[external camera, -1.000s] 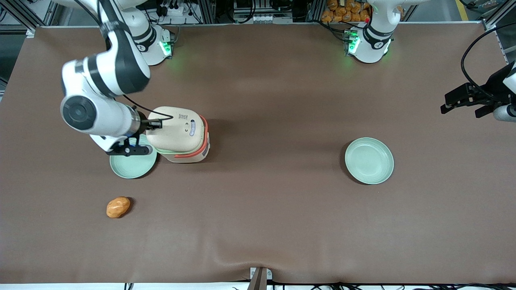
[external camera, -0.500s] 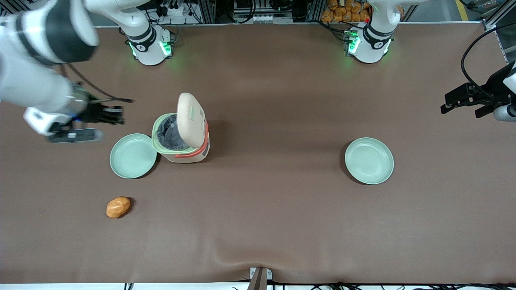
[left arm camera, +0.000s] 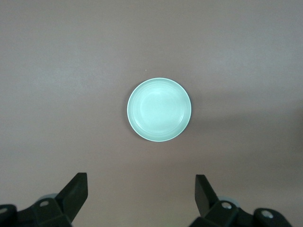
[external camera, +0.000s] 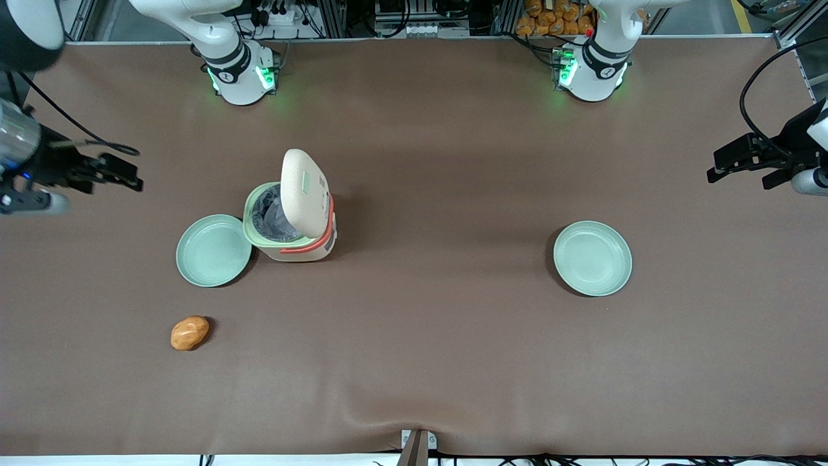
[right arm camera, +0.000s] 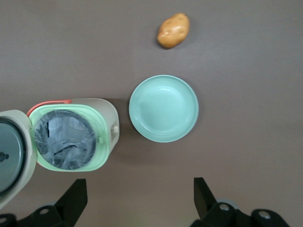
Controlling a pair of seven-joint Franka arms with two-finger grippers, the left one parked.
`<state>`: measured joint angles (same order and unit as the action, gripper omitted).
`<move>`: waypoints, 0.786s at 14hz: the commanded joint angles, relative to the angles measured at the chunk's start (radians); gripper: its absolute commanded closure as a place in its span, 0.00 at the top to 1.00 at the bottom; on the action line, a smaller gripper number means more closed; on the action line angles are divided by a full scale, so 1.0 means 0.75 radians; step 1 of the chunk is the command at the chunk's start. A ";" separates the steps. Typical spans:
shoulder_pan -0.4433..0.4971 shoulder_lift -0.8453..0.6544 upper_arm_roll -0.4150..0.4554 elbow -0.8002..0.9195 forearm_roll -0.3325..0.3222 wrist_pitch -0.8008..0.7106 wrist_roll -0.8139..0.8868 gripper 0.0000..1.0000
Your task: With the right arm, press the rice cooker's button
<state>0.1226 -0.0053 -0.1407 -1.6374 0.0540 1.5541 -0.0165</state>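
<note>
right arm (external camera: pixel 26 97) cut off by the front view's edge, only wrist and part of a dark band show. gripper (external camera: pixel 119 173) small and dark there, fingers wide apart in the wrist view, tips only. rice cooker (external camera: pixel 292 213) lid (right arm camera: pixel 12 153) cropped in the wrist view; pot (right arm camera: pixel 65 140) contents unreadable.
</note>
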 commanded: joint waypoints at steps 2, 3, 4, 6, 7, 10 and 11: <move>-0.084 -0.107 0.018 -0.011 -0.021 -0.100 -0.007 1.00; -0.098 -0.114 0.030 0.003 -0.021 -0.143 -0.007 1.00; -0.118 -0.112 0.054 0.035 -0.021 -0.186 -0.005 1.00; -0.178 -0.081 0.089 0.139 -0.023 -0.262 0.014 1.00; -0.182 -0.038 0.087 0.199 -0.025 -0.270 0.012 1.00; -0.194 0.040 0.087 0.310 -0.029 -0.299 0.010 1.00; -0.194 0.046 0.087 0.312 -0.029 -0.311 0.010 1.00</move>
<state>0.0059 -0.0251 -0.0992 -1.4731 0.0497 1.3625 -0.0136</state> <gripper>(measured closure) 0.000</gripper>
